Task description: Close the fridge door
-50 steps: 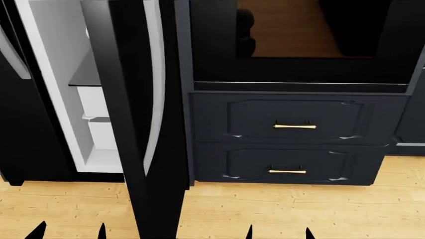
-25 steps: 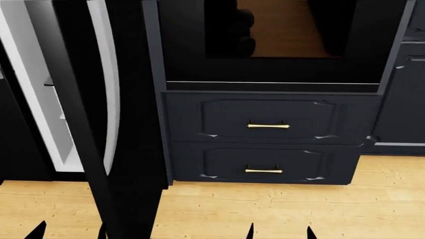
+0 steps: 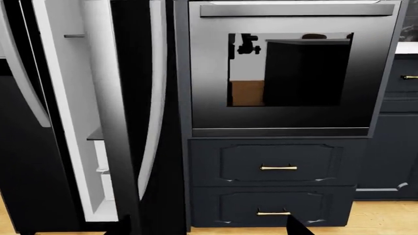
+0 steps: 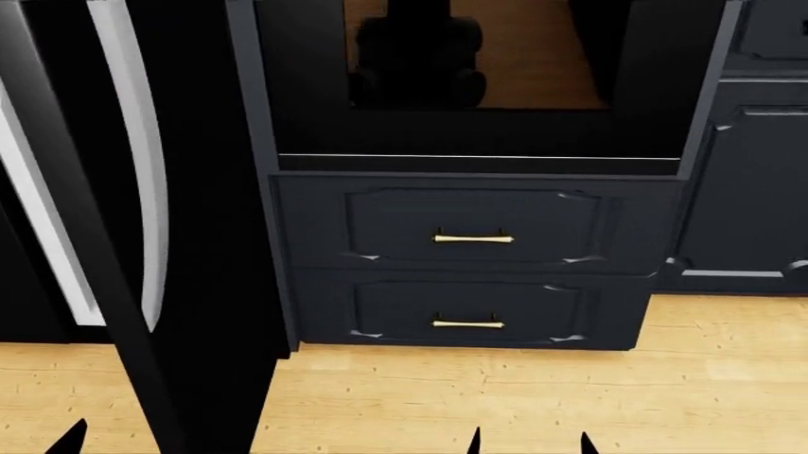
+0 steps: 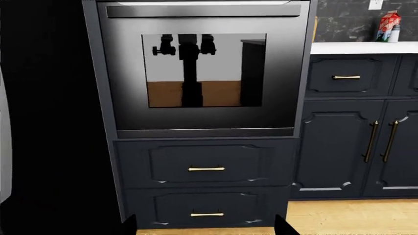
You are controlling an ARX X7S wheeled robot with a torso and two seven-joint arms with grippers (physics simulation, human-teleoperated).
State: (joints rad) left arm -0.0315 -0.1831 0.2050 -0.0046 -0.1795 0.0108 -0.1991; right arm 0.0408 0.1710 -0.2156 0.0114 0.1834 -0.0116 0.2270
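The fridge door (image 4: pixel 202 236) stands swung open, nearly edge-on to the head view, glossy black with a long curved silver handle (image 4: pixel 149 189). In the left wrist view the fridge door (image 3: pixel 134 147) and its handle (image 3: pixel 155 73) sit beside the white fridge interior (image 3: pixel 65 122) with its shelves. The right wrist view shows the door as a black mass (image 5: pixel 46 122) with a strip of its handle at the left edge. My left gripper (image 3: pixel 209 231) is open and empty, low in front of the door's bottom edge. My right gripper (image 5: pixel 205 231) is open too, facing the drawers. Both the left gripper (image 4: pixel 131 443) and the right gripper (image 4: pixel 531 443) show only their tips in the head view.
A black oven (image 3: pixel 287 68) with a glass window sits right of the fridge above two dark drawers (image 4: pixel 474 238) with brass pulls. Dark cabinets (image 5: pixel 379 142) and a white counter with a carton (image 5: pixel 389 27) lie further right. The other fridge door (image 3: pixel 26 161) stands left. The floor (image 4: pixel 505 397) is wood.
In the head view everything has slid to the left. The fridge door now sits further left and far less of the white interior shows. The gripper tips hold their places.
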